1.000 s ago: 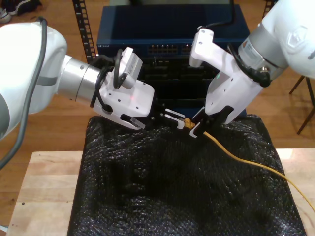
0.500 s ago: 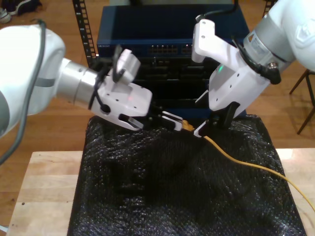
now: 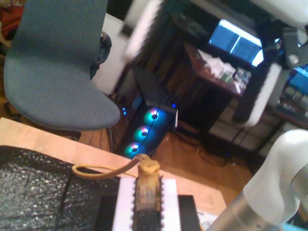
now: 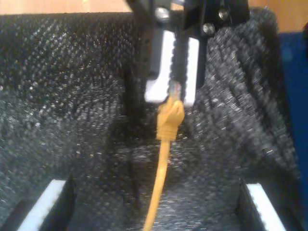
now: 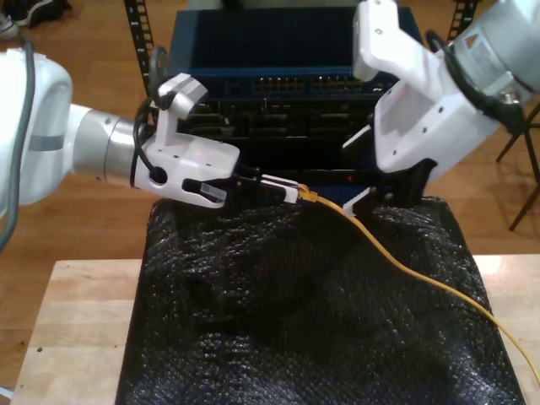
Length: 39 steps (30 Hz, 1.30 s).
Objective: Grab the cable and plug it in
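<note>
The grab is done — my first gripper (image 5: pixel 287 190), reaching in from the exterior view's left, is clamped on the plug end of the yellow-orange network cable (image 5: pixel 396 261), which trails across the black padding (image 5: pixel 253 337). My second gripper (image 5: pixel 371 201) stands spread and empty just beside it. The plugging is left — the blue network switch (image 5: pixel 278 84) sits behind, its ports not yet reached.

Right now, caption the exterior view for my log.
My first gripper holds the cable plug end; my second gripper stands open.
</note>
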{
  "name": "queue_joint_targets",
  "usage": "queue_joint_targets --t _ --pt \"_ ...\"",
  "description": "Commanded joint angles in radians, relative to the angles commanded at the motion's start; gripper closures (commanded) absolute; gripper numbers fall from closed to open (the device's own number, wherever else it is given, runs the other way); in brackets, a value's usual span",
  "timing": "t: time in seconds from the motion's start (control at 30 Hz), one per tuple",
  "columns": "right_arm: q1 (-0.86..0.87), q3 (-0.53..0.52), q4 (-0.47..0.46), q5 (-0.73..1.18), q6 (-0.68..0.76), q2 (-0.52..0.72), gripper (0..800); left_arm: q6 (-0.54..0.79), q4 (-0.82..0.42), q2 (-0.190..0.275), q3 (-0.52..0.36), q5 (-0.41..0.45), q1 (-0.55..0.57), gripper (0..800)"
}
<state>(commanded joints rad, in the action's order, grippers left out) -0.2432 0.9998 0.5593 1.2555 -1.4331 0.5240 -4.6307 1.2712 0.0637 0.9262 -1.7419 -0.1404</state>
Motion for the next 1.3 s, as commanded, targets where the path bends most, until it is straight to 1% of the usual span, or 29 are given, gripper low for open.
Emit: queue_joint_targets --t 0.23,0.37,0.57,0.73,1.0,1.17,1.3 --pt "0.000 -0.063 0.003 -0.006 -0.129 0.084 13 -0.018 0.048 -0.021 -0.017 -0.048 -0.003 794" --pt "0.000 -0.080 0.006 -0.014 -0.167 0.124 14 -0.018 0.080 -0.031 -0.020 -0.097 -0.012 794" --pt "-0.005 -0.123 0.017 -0.081 -0.222 0.187 29 -0.018 0.109 -0.060 -0.020 -0.153 -0.038 793" --pt "-0.012 -0.133 0.035 -0.129 -0.242 0.222 33 -0.018 0.123 -0.077 -0.017 -0.206 -0.038 793" --pt "-0.015 -0.143 0.104 -0.130 -0.292 0.278 33 -0.018 0.143 -0.092 -0.015 -0.293 -0.038 793" --pt "-0.021 -0.153 0.112 -0.132 -0.298 0.315 32 -0.020 0.150 -0.094 -0.015 -0.341 -0.038 793" --pt "-0.032 -0.186 0.120 -0.164 -0.298 0.341 30 -0.034 0.183 -0.103 -0.020 -0.367 -0.038 793"
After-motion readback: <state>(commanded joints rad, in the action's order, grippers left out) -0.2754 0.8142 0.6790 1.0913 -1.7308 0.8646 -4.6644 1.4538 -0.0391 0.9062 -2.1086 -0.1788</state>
